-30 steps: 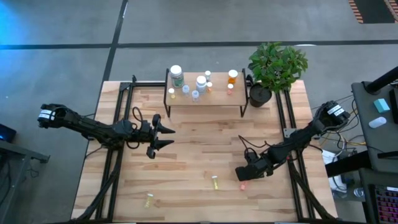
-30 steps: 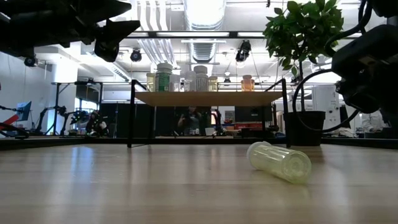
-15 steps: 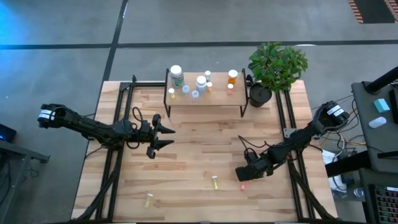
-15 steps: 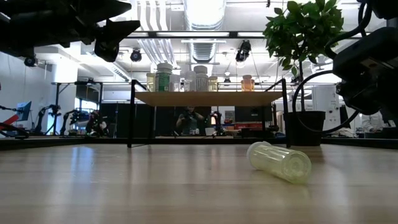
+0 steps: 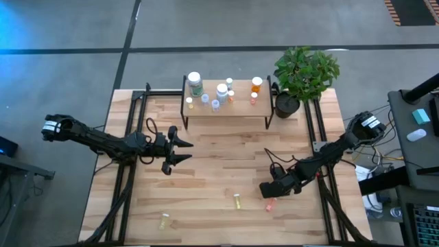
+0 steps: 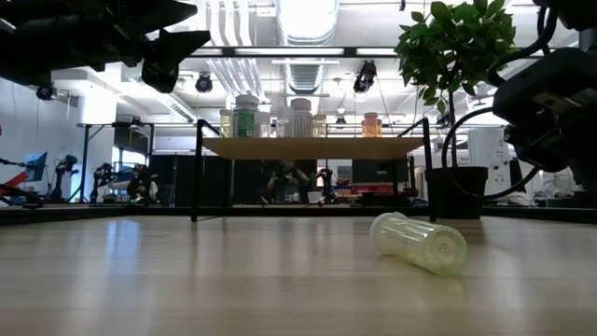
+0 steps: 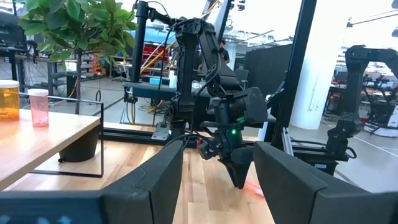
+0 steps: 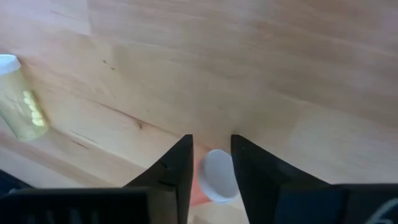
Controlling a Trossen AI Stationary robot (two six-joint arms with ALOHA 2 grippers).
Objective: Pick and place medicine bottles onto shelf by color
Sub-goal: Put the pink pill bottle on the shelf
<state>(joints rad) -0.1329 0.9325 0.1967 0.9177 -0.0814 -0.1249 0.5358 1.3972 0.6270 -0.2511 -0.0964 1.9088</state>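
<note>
A wooden worktop [image 5: 206, 165] is carrying a low shelf [image 5: 240, 110] along its far edge, beside a potted plant [image 5: 302, 72] at the far right corner. Bottles are standing on the shelf in loose color groups: a green one [image 5: 195, 83] toward its left end, white ones [image 5: 221, 91] in the middle, an orange one [image 5: 256, 84] at its right end, apparently already sorted. Near the front edge, right of center, the right end effector [image 5: 269, 195] is pointing down at the worktop with its two fingers [image 8: 174, 165] straddling a small orange, white-capped bottle [image 8: 214, 177] lying on its side, pinching it, likely for lifting toward the orange group. Two yellow bottles are lying unsorted along the front edge, one [image 5: 236, 202] near the center and one [image 5: 164, 221] nearer the front left corner. The left end effector [image 5: 180, 150] is hovering, spread and empty, over the left half of the worktop.
</note>
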